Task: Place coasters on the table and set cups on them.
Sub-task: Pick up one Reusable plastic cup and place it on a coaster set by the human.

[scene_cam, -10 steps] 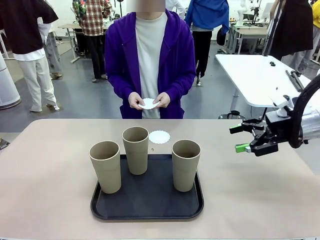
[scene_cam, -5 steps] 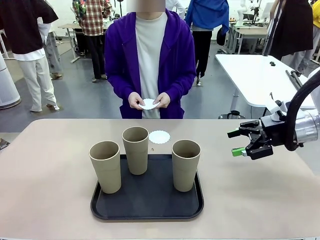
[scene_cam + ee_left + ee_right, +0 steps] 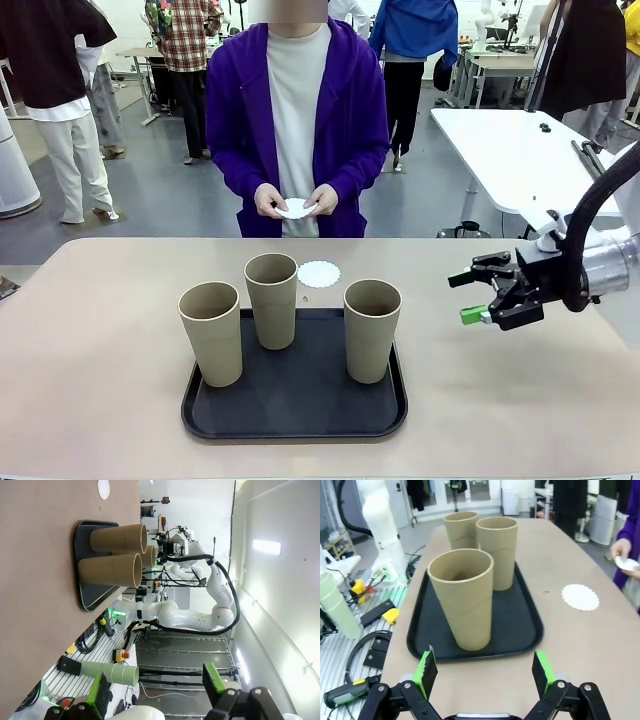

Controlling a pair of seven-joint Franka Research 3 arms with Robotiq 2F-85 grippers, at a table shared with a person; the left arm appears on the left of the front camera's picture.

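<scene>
Reaching step: right gripper (image 3: 464,297), spread empty (left gripper (image 3: 156,687) too), should next close round the rightmost cup (image 3: 372,330) at its three o'clock.

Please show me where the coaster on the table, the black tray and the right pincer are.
coaster (image 3: 319,274), front view, centre of the paper disc
tray (image 3: 300,398), front view, bare floor near its front edge
right pincer (image 3: 460,298), front view, midway between its fingertips

Front and centre, black rounded tray (image 3: 300,402) — white glossy table (image 3: 500,150) beyond, at right.
</scene>
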